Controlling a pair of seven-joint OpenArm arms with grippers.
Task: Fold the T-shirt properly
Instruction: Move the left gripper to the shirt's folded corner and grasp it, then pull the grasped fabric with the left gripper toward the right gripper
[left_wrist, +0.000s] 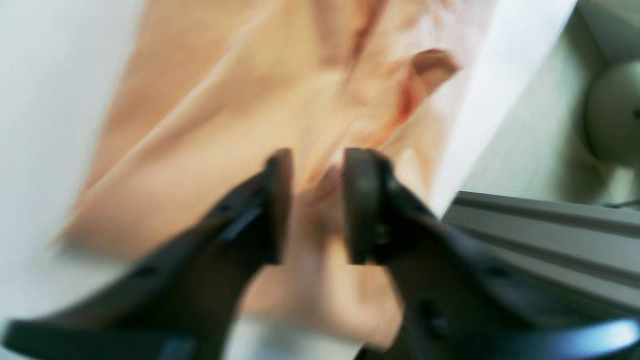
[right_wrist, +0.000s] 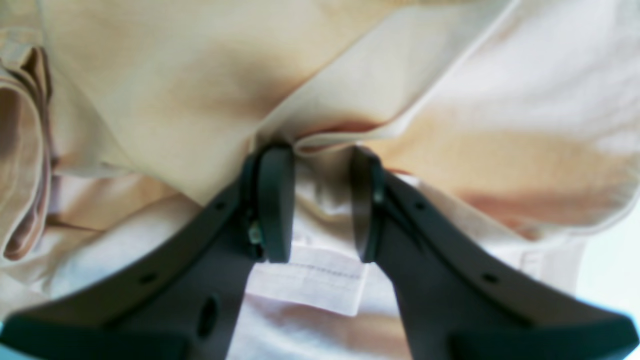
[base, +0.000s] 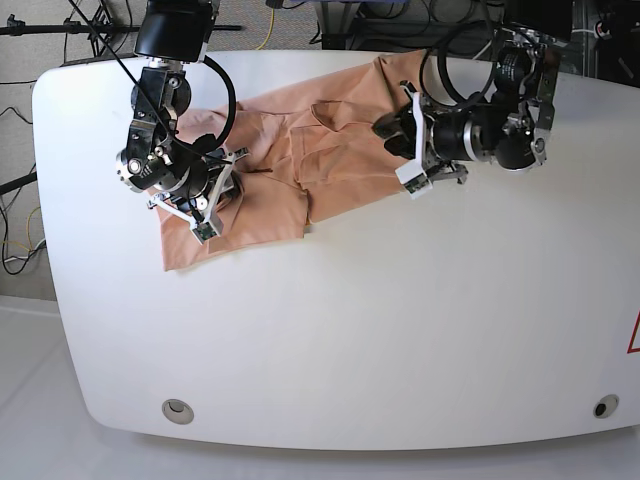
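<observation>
Big white table (base: 350, 330) with rounded corners, a mess of cables and stands along the far edge in the base view. The T-shirt (base: 330, 160) lies across the back part of the table, salmon-pink, stretched roughly from the lower left toward the upper right of that view, wrinkled and partly doubled over in the middle.

The right gripper (right_wrist: 320, 200) sits over the shirt's left end as the base view shows it. Its wrist camera looks straight down the two dark fingers (right_wrist: 275, 205): they stand partway apart, and a ridge of cloth with a hem edge runs across just at the fingertips. Fabric fills the gap between them, but whether the tips are really pinching that fold or only resting against it can't be told from here. A stitched hem band shows lower down between the fingers.

The left gripper (left_wrist: 315, 200) is at the shirt's other end, near the middle of the table's far part. That view is pretty blurry. Jaws are parted, with pink fabric behind and between them, and no clear pinch can be made out. A grey metal rail (left_wrist: 545, 235) runs past on the right.
</observation>
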